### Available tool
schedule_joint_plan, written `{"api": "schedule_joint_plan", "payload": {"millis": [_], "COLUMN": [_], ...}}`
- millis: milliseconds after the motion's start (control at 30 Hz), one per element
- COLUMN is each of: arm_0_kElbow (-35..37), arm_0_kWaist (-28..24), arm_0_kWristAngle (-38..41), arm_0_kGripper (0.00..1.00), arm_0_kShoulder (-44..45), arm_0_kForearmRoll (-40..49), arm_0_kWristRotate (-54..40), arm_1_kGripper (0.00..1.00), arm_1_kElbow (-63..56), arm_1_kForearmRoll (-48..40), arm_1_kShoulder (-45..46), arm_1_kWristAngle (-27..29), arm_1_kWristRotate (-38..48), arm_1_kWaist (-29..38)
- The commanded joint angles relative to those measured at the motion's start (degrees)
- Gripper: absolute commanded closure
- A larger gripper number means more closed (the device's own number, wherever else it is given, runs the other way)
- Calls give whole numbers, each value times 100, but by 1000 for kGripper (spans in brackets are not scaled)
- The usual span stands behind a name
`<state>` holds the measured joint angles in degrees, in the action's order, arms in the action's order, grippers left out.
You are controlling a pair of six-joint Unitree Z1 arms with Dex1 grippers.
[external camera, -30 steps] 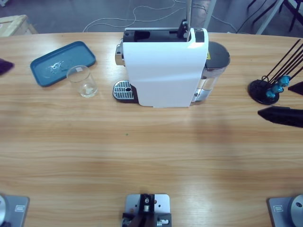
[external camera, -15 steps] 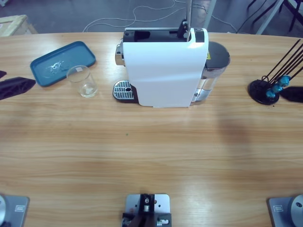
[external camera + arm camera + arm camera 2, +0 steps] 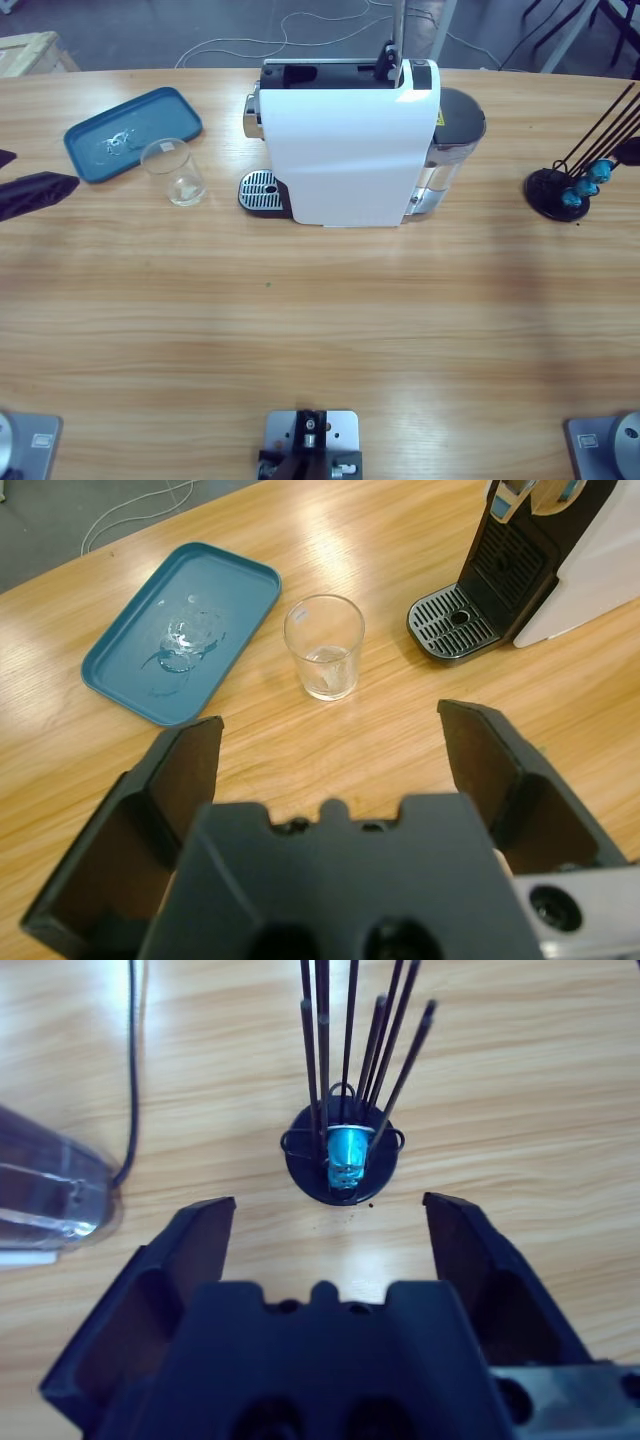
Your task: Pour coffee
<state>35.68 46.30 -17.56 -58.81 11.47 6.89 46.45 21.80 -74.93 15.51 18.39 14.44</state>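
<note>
Heads up: the glass looks empty, no coffee visible anywhere yet, and it sits on the bench beside the drip grate, not on it, so brewing now would just spill. Your left gripper has its fingers spread wide, holding nothing; the right gripper too, facing the capsule rack.

A long wooden tabletop carries a white coffee machine at its far middle. Left of it stands a clear glass, just right of a teal tray. At the right end sits a black wire capsule stand holding teal capsules.
</note>
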Motion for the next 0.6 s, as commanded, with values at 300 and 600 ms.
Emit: {"api": "schedule_joint_plan", "payload": {"millis": [300,600], "arm_0_kElbow": [-211,-211], "arm_0_kWaist": [28,28], "arm_0_kWristAngle": [-37,-40], "arm_0_kGripper": [73,73], "arm_0_kShoulder": [-78,-96], "arm_0_kForearmRoll": [-83,-92], "arm_0_kWristRotate": [-42,-42], "arm_1_kGripper": [207,270], "arm_1_kElbow": [-722,-813], "arm_1_kForearmRoll": [-1257,-1628], "arm_1_kShoulder": [-1034,-1335], "arm_1_kWristAngle": [96,110], "arm_1_kWristRotate": [367,367], "arm_1_kWaist": [-491,-504]}}
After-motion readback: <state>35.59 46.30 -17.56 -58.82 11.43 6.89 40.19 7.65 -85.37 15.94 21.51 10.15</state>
